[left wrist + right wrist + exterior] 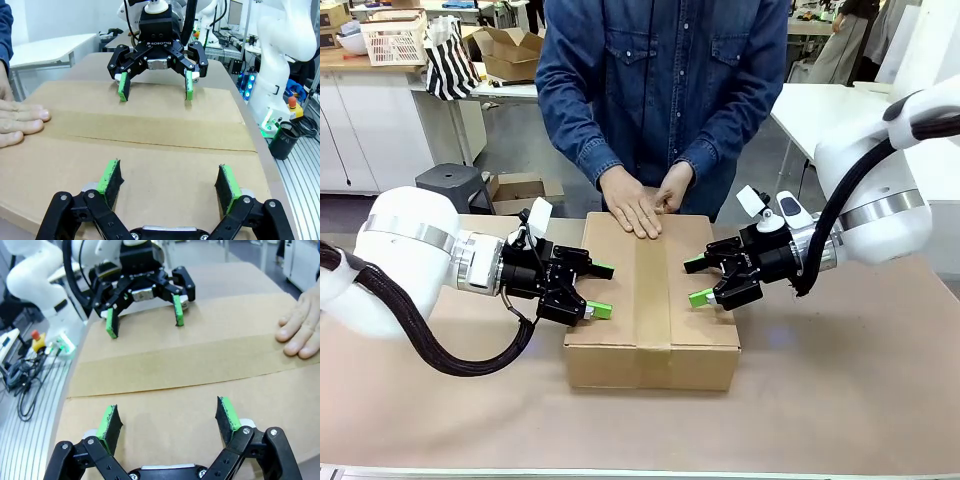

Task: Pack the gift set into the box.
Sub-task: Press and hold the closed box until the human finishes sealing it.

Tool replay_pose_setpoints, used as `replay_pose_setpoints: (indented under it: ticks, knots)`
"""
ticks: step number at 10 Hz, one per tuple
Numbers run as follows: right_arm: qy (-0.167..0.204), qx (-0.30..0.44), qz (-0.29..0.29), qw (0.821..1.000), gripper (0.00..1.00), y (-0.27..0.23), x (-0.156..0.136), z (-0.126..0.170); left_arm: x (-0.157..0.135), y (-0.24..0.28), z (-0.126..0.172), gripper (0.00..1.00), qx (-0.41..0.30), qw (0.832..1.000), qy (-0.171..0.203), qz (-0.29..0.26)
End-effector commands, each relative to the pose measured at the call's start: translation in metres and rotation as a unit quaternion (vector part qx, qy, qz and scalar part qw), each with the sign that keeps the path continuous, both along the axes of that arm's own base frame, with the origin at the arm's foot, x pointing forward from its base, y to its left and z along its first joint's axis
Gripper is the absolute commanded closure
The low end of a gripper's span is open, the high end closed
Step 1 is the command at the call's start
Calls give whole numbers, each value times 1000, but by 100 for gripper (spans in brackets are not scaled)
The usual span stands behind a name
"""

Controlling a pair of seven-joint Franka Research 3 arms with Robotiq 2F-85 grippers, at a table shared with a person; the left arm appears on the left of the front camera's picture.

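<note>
The closed cardboard box [652, 300] sits mid-table, tape strip [652, 290] along its seam. The left gripper [600, 290] and right gripper [698, 281] hover over its top, spread wide, empty. The person's hand [631, 204] presses the far edge.

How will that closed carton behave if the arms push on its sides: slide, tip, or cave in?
Likely slides rather than tips: the box is low, wide and flat on the table. Its top probably flexes little, since the flaps are taped and a person's hand presses on them. Weight can't be judged.
</note>
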State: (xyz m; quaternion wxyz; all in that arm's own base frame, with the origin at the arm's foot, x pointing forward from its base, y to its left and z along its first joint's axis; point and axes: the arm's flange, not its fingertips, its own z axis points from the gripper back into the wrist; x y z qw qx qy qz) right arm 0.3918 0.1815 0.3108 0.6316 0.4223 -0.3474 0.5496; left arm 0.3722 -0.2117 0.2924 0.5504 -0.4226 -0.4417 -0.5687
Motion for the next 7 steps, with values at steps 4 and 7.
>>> replay_pose_setpoints:
  ticks: [4,7]
  knots:
    - [-2,-4,1,1000,0,0,-1,-3,-1,1,-1,0,1,1000,-1,0]
    - [-2,-4,1,1000,0,0,-1,-3,-1,1,-1,0,1,1000,-1,0]
